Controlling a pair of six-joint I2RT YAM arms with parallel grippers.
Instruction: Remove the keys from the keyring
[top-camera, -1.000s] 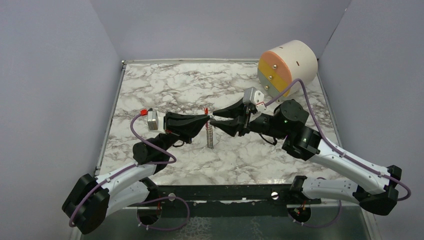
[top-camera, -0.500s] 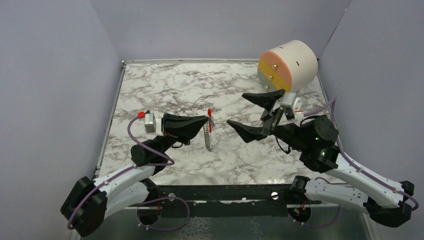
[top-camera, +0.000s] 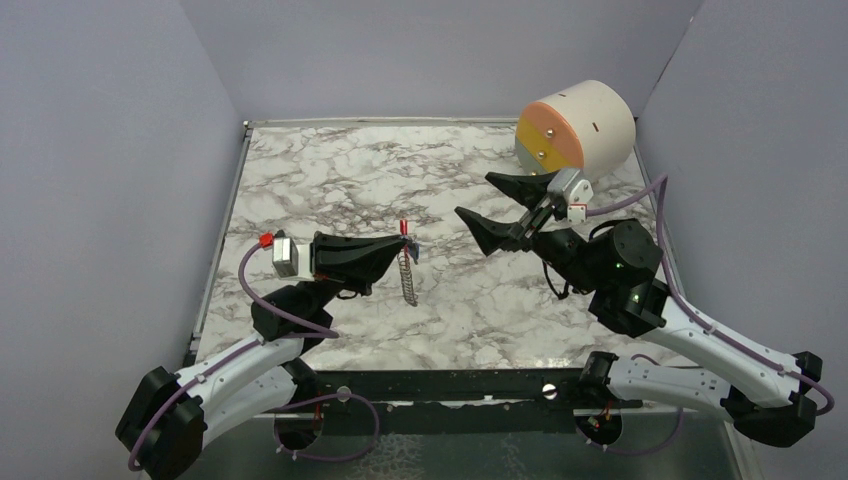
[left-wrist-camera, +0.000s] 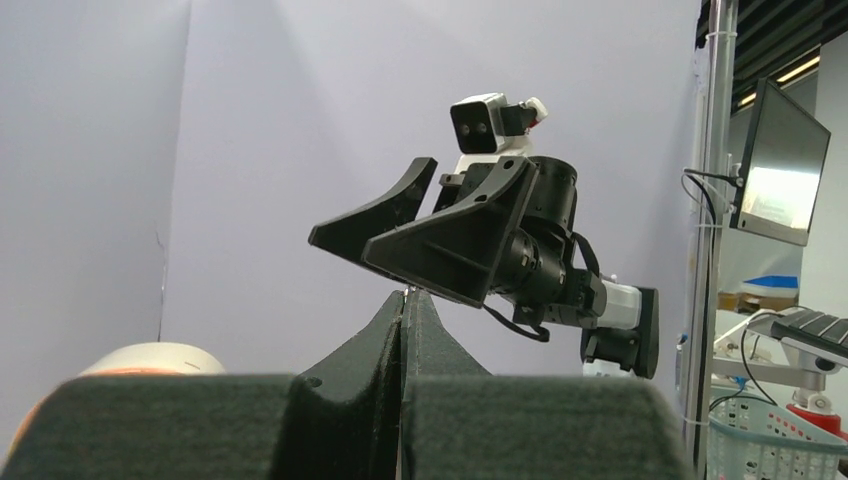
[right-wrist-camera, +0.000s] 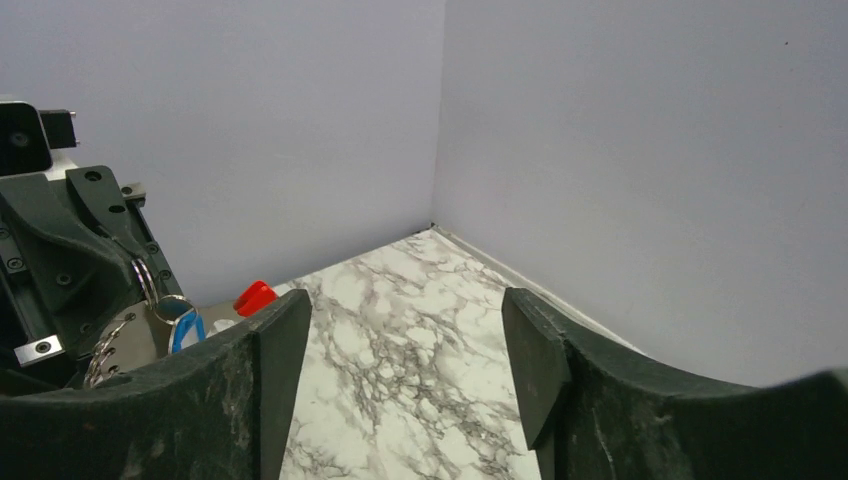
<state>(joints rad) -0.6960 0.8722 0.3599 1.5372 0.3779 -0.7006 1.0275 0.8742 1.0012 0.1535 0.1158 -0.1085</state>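
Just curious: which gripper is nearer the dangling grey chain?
Left. The left gripper pinches the top of the keyring; the right gripper is open and apart from it.

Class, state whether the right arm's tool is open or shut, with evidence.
Open: the right tool has its fingers wide apart, holding nothing.

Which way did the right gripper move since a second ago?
Yes: the right gripper pulled away from the left gripper, rightward and back toward the round drum.
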